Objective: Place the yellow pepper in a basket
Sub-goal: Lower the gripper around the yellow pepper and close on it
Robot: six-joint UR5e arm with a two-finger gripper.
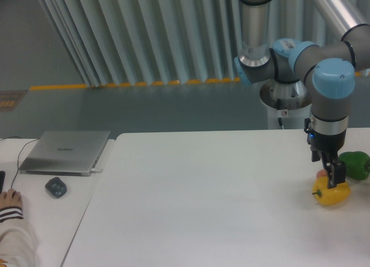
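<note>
The yellow pepper [332, 195] lies on the white table [202, 192] at the far right, with its stem pointing left. My gripper [335, 180] points straight down from well above the table, and the dark fingers [332, 173] stand wide apart, not holding the pepper. The pepper is at table level or just above it. No basket is in view.
A green pepper [355, 164] lies just behind and to the right of the gripper. A small orange ball [321, 174] sits right behind the yellow pepper. On the left side table are a closed laptop [65, 151], a mouse [56, 187] and a person's hand [9, 200].
</note>
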